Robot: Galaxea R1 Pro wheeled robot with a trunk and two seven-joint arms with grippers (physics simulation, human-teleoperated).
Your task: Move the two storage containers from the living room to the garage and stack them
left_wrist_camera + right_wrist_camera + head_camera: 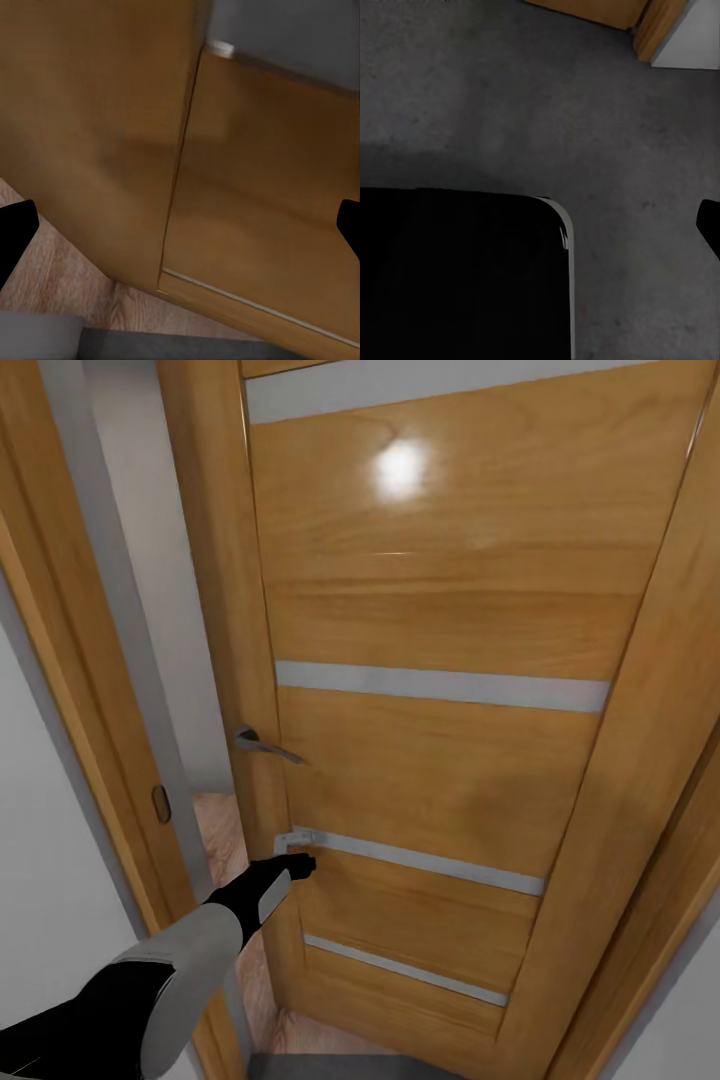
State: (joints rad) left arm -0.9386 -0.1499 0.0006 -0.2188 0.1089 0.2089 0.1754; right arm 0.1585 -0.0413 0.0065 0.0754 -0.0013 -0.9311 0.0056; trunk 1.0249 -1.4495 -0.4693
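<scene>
At the lower left of the head view, the left arm (190,960) is extended up and to the right, and the left gripper (300,860) is set against the door (440,590) at its free edge, below the handle (262,744). In the left wrist view the fingertips (16,229) stand wide apart with the door edge between them, nothing clamped. A narrow gap at the lower left shows wood planks (222,830). The containers are not seen. The right gripper's state cannot be told; concrete floor (607,127) lies beneath it.
</scene>
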